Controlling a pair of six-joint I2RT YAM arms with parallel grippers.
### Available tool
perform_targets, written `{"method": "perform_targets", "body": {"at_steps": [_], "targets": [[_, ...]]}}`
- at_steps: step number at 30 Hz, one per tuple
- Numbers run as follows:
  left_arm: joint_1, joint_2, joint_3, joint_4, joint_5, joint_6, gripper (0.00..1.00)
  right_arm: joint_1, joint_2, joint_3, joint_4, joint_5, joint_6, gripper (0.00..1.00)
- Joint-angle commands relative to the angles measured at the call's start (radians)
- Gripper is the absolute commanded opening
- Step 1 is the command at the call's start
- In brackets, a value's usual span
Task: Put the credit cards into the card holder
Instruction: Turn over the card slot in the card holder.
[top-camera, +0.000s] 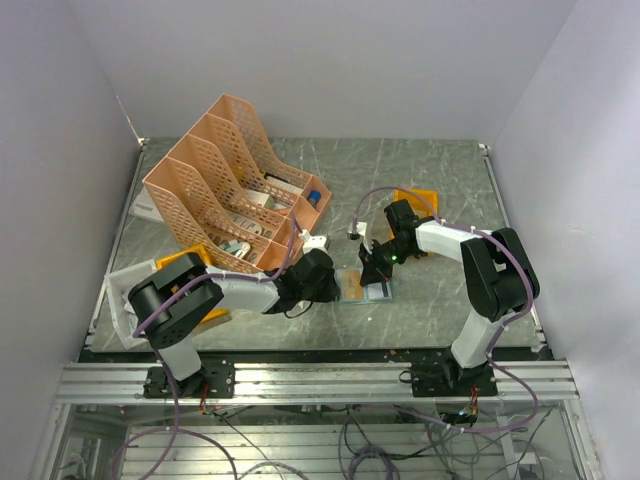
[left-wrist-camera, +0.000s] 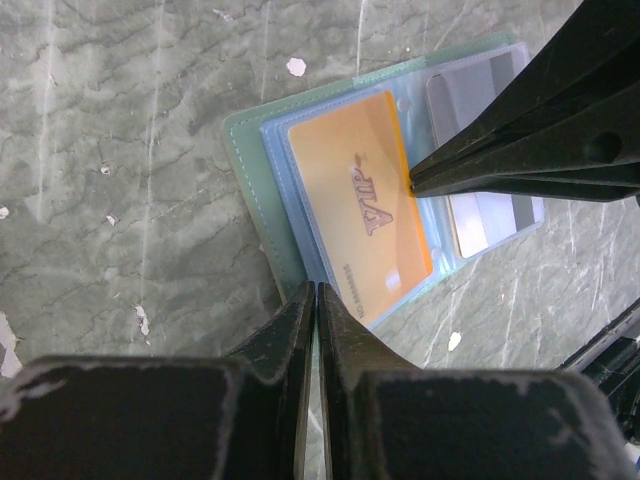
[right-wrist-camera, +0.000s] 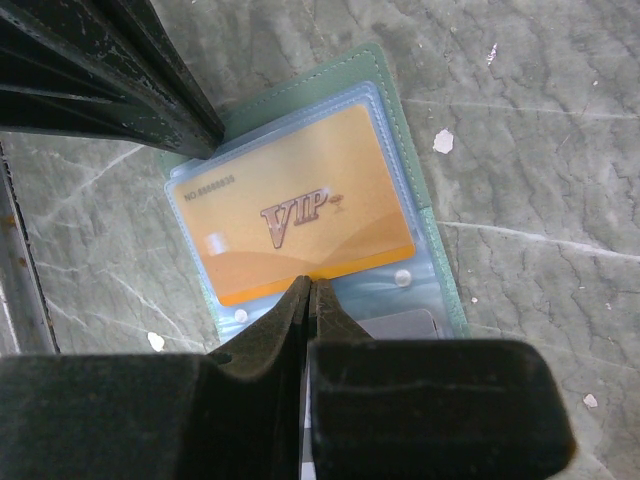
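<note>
The grey-green card holder (top-camera: 365, 287) lies open on the table between both arms. An orange VIP credit card (left-wrist-camera: 360, 210) sits in its clear left sleeve, and a grey card (left-wrist-camera: 470, 85) lies in the other sleeve. My left gripper (left-wrist-camera: 316, 290) is shut, its tips resting at the holder's near edge (left-wrist-camera: 250, 190). My right gripper (right-wrist-camera: 308, 283) is shut, its tips touching the long edge of the orange card (right-wrist-camera: 300, 210) above the grey card (right-wrist-camera: 400, 325). The left gripper's fingers (right-wrist-camera: 120, 70) show at the holder's (right-wrist-camera: 400, 110) near left corner.
A peach lattice file rack (top-camera: 230, 190) stands at the back left. One orange bin (top-camera: 415, 200) sits behind the right arm. Another orange bin (top-camera: 190, 265) and a white tray (top-camera: 122, 290) sit by the left arm.
</note>
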Motion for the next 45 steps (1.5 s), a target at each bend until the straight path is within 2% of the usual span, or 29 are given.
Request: {"method": "perform_targets", "body": {"at_steps": [1, 26, 38, 45], "targets": [[0.008, 0.019, 0.031, 0.008, 0.007, 0.004, 0.15, 0.006, 0.027, 0.003, 0.0, 0.028, -0.009, 0.0], [0.005, 0.035, 0.108, -0.067, 0.044, 0.047, 0.14, 0.007, 0.019, 0.006, -0.002, 0.021, -0.009, 0.0], [0.004, -0.061, 0.09, -0.21, -0.057, 0.037, 0.15, 0.008, 0.03, 0.009, -0.006, 0.021, -0.008, 0.0], [0.006, -0.098, 0.071, -0.188, -0.032, 0.035, 0.15, 0.01, 0.034, 0.009, -0.006, 0.02, -0.007, 0.0]]}}
